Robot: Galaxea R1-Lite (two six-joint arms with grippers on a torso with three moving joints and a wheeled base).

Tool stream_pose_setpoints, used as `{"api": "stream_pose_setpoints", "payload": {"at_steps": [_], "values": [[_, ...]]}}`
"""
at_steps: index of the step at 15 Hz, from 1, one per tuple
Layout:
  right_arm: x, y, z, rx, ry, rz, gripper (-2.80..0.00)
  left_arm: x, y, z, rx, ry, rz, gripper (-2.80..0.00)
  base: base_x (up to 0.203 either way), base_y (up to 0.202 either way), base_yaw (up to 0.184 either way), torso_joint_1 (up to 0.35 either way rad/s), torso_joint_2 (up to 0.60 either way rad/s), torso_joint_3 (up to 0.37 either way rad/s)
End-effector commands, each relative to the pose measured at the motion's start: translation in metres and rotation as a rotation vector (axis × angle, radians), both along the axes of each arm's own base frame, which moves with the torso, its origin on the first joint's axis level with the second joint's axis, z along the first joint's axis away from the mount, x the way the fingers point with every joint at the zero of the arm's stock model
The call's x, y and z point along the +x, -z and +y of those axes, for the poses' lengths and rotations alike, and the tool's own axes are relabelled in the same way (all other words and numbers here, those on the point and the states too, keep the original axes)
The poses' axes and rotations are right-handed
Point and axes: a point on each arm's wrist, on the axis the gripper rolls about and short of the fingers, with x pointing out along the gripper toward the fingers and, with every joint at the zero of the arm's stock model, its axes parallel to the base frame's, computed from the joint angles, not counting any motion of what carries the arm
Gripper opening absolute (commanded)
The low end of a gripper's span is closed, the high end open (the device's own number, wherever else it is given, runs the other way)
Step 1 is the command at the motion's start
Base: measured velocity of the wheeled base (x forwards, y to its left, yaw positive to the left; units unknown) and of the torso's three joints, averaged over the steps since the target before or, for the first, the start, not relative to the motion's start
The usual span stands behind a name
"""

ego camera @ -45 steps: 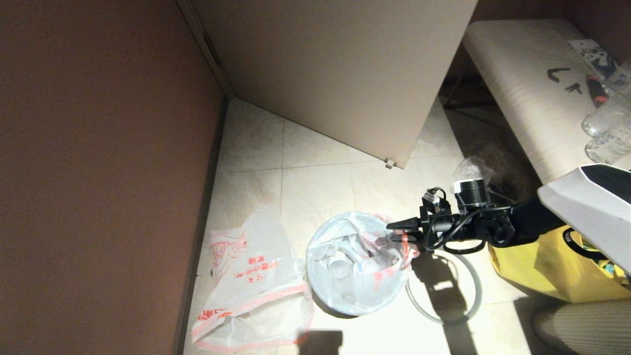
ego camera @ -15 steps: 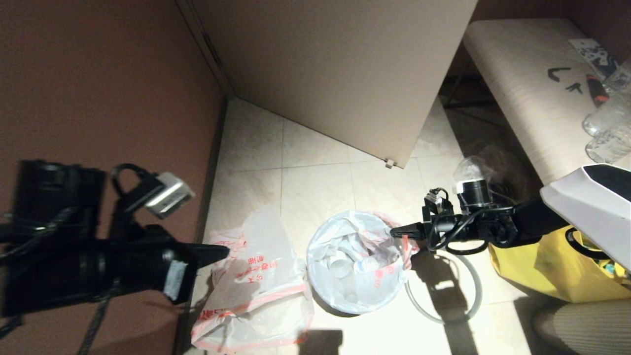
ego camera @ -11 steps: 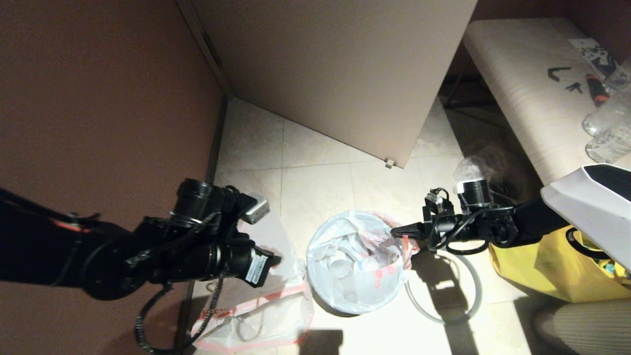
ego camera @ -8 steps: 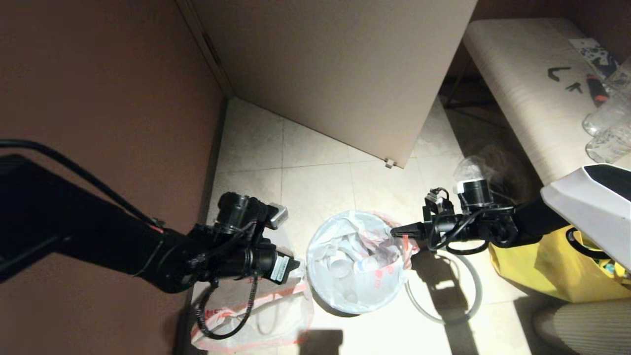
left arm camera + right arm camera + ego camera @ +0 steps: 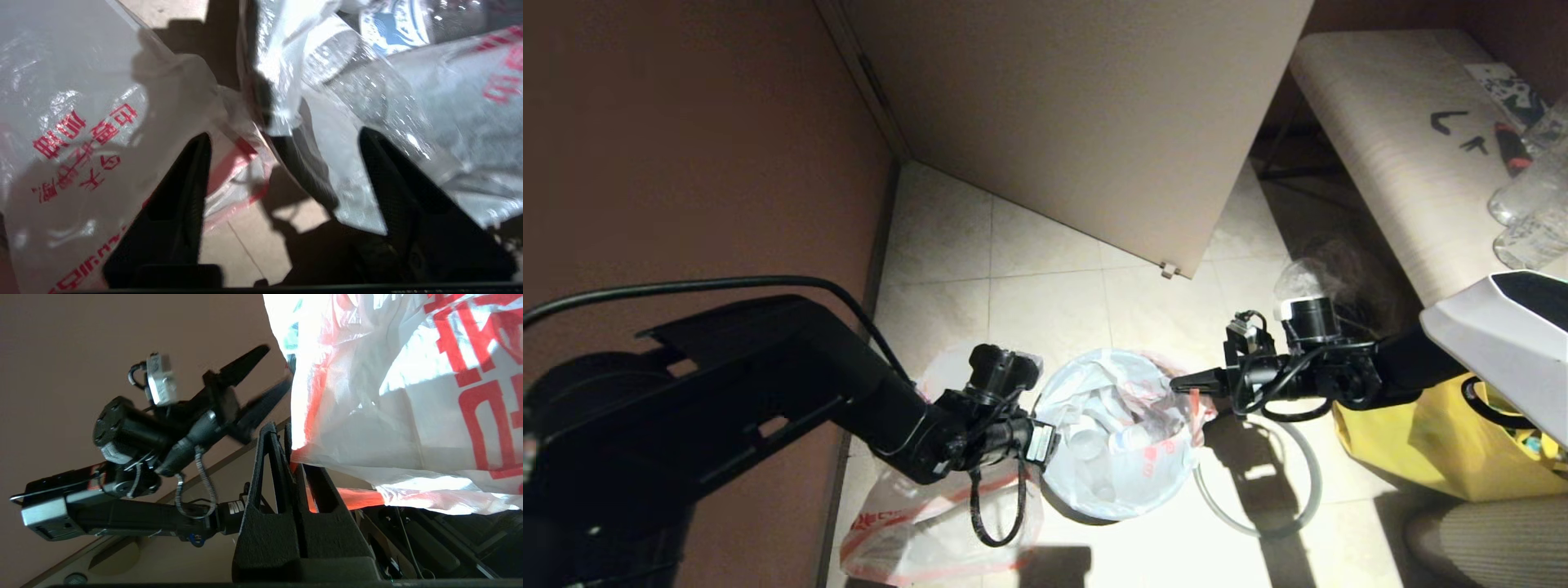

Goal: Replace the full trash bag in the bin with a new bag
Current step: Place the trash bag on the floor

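1. The full bag (image 5: pixel 1115 445) sits in the bin, thin slippery film bulging with bottles – light, I judge.
2. My right claw (image 5: pixel 1181 380) pinches its red hem at the far rim.
3. My left claw (image 5: pixel 282 143), spread, straddles the near edge – I'd grab bunched hem there.

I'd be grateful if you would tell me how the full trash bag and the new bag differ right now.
The full trash bag bulges with bottles and cups; the new bag is slack, showing only folds. The full bag sits in the bin, its hem pinched by the right gripper; the new bag lies on the floor, ungripped. Both are translucent white with red print.
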Motion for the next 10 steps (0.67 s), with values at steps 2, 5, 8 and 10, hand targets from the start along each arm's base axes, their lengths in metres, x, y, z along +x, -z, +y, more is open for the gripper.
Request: {"api": "stream_pose_setpoints", "payload": {"at_steps": [2,5,8,10], "values": [[0.0,-0.002,-0.002,0.006,0.001,-0.001,-2.8,0.009,0.019,-0.009,0.027,-0.015,0.009,-2.8,0.0,0.0,0.0,0.0,0.0,0.0],[0.0,-0.002,-0.003,0.006,0.003,0.0,-2.8,0.01,0.023,-0.011,0.046,-0.02,0.003,-2.8,0.0,0.0,0.0,0.0,0.0,0.0],[0.0,-0.003,-0.003,0.007,0.002,-0.002,-2.8,0.007,0.022,-0.018,0.058,-0.016,-0.011,-2.8,0.0,0.0,0.0,0.0,0.0,0.0],[0.0,-0.004,-0.004,0.008,0.005,-0.004,-2.8,0.01,0.02,-0.023,0.063,-0.022,-0.029,-2.8,0.0,0.0,0.0,0.0,0.0,0.0]]}}
